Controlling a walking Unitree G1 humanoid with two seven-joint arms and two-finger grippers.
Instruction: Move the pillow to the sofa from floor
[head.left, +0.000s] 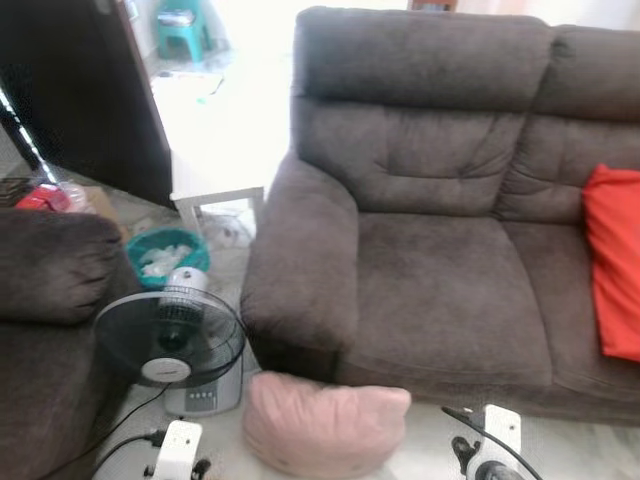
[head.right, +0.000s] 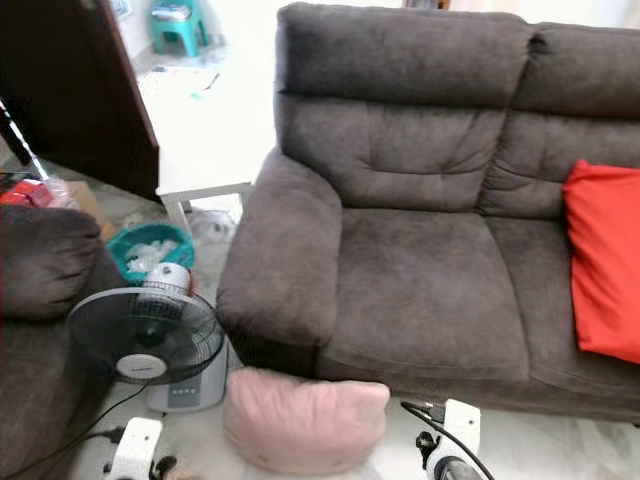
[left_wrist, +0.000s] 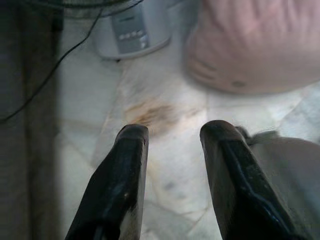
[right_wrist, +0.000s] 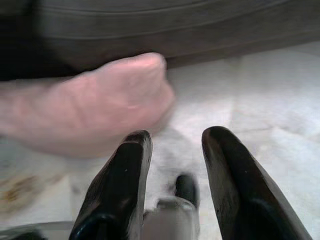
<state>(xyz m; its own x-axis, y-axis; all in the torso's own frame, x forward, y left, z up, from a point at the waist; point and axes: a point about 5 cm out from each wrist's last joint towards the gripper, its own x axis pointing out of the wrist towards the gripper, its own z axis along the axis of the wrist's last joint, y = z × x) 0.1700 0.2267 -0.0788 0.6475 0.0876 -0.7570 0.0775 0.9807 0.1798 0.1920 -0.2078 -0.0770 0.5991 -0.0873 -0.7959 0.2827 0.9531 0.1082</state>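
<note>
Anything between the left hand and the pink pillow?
No, just bare marble floor with a brownish stain. The left wrist view shows the open left hand short of the pillow.

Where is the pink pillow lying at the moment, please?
In the left eye view, the pink pillow lies on the floor, against the sofa's front by its left armrest, right of the fan.

The sofa (head.left: 440, 250) is soft, fuzzy, matt brown cloth; the pink pillow (head.left: 322, 422) is smooth cloth; the floor (left_wrist: 170, 150) is shiny stone; the fan (head.left: 172, 340) is plastic.
</note>
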